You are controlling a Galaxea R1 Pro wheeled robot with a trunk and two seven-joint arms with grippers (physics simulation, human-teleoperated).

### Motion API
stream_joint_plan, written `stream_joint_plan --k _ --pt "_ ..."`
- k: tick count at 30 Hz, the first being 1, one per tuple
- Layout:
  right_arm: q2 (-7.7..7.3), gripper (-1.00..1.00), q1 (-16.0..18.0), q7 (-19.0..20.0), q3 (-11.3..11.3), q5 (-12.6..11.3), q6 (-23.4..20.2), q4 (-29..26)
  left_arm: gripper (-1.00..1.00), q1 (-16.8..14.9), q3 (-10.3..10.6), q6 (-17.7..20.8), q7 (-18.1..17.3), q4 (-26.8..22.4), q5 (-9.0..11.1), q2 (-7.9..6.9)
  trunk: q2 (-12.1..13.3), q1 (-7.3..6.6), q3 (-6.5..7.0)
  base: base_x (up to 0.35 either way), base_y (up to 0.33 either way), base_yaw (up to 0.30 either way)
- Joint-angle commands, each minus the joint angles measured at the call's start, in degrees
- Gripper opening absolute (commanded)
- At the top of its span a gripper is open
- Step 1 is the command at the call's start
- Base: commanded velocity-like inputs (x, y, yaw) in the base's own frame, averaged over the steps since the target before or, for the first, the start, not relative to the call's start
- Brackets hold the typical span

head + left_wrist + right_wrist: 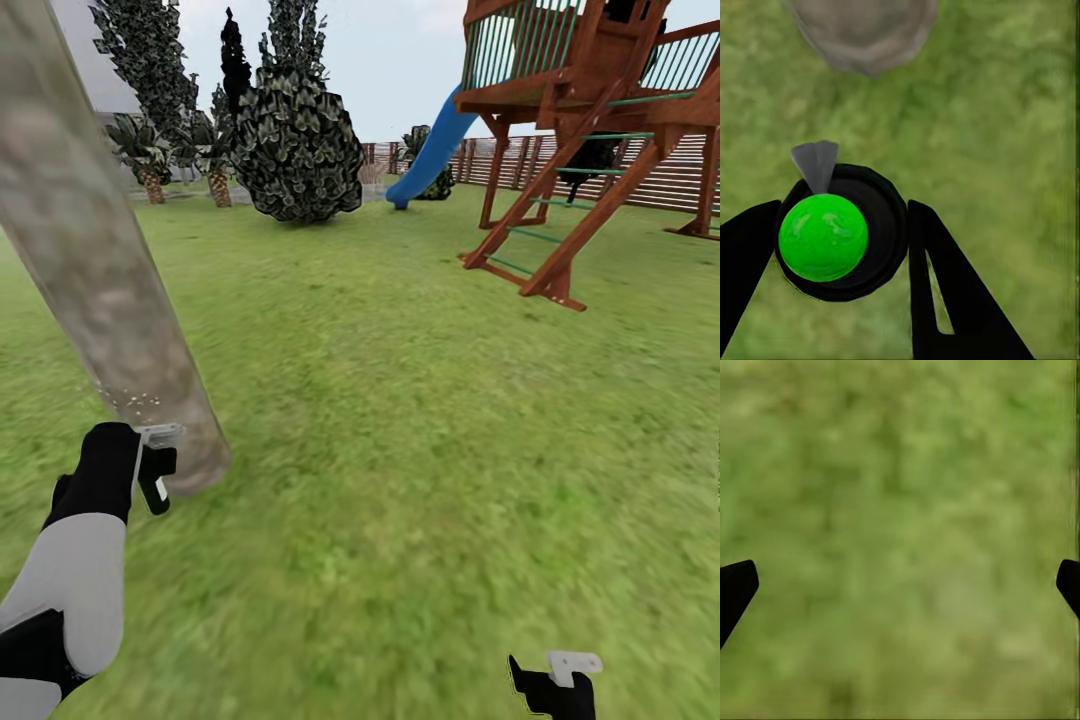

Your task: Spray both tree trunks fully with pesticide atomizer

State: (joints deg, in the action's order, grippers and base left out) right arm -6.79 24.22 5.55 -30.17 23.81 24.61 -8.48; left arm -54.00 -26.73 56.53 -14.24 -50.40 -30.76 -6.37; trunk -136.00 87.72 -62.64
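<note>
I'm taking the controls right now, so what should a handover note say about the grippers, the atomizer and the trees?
Left gripper: shut on the pesticide atomizer, seen from above with a green ball on its top and a grey spray cone pointing toward the tree trunk.
Right gripper: open, holding nothing, low over the grass lawn.
Trunk: close ahead on the left, with specks near its base beside the left gripper.
Done: atomizer picked up, aimed at this trunk.
Left: coverage is not shown as complete; keep spraying here, then go to the second tree.
</note>
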Motion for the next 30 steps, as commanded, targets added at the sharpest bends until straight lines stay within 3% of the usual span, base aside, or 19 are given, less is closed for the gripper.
stream_joint_plan --k 1,7,12,17,21,30 --pt "0.01 1.0 0.0 0.4 -0.5 0.2 0.2 0.0 -1.0 -0.1 -0.1 0.2 -0.6 -0.1 -0.6 0.07 0.0 0.0 -0.05 0.144 -0.249 0.0" --pt "0.02 1.0 0.0 0.4 -0.5 0.2 0.2 0.0 -1.0 0.0 -0.3 0.2 -0.5 0.0 -0.5 0.13 0.0 0.0 -0.05 0.138 -0.25 0.024" --pt "0.02 1.0 0.0 0.4 -0.5 0.2 0.2 0.0 -1.0 0.1 -0.4 0.1 -0.5 1.2 -0.4 -0.01 0.0 0.0 -0.05 0.137 -0.25 0.252" --pt "0.02 1.0 0.0 0.4 -0.5 0.2 0.2 0.0 -1.0 3.0 -0.8 -0.6 -0.6 1.6 -0.7 -2.7 0.0 0.0 -0.05 0.137 -0.25 0.27" --pt "-0.05 1.0 0.0 0.4 -0.5 0.2 0.2 0.0 -1.0 3.7 -0.4 -0.6 -0.4 1.9 -0.4 -1.48 0.0 0.0 -0.05 0.169 -0.239 0.045" --pt "2.87 1.0 1.6 0.4 -0.4 0.4 0.4 -0.4 -1.0 2.2 0.1 1.7 -0.9 2.8 -0.6 -1.8 0.0 0.01 -0.05 0.0 0.0 0.0"
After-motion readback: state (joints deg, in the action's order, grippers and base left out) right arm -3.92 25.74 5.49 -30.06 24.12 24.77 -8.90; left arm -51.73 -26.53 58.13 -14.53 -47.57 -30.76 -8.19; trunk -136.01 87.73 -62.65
